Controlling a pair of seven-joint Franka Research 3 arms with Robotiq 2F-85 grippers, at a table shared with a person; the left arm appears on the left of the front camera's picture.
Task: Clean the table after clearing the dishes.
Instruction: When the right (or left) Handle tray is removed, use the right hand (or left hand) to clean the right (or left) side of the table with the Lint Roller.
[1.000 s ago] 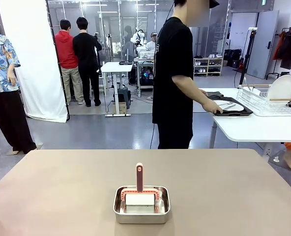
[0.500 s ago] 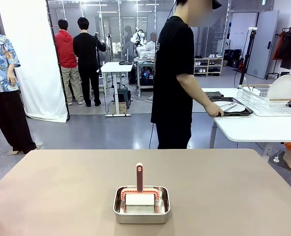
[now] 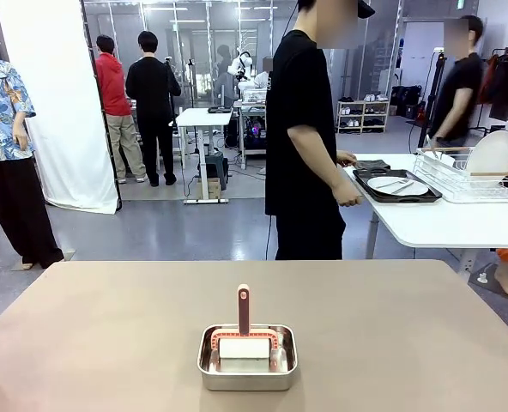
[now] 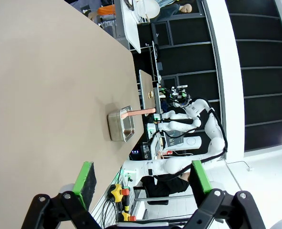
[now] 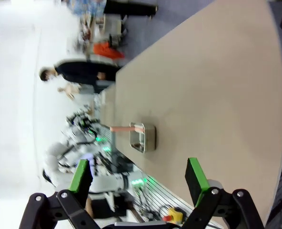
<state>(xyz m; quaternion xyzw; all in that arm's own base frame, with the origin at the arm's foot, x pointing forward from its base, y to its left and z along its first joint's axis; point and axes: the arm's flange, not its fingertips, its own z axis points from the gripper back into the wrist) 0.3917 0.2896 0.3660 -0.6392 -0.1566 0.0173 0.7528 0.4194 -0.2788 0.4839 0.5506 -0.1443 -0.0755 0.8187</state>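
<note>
Matte taupe table [image 3: 108, 335], shiny rectangular pan [image 3: 247, 379]

The left fingers [image 4: 85, 183] rise from the bottom edge. They are black with green pads and set wide apart, with nothing between them. The view is rolled sideways. The taupe counter [image 4: 45, 95] occupies the left side of the picture. On it stands a steel pan [image 4: 116, 126], well ahead of the fingers and apart from them. A salmon-pink handle [image 4: 142, 111] projects from the pan toward picture right. A white table [image 4: 130, 26] carrying a wire rack [image 4: 142, 5] sits at the top edge — beyond the counter's far end.
</note>
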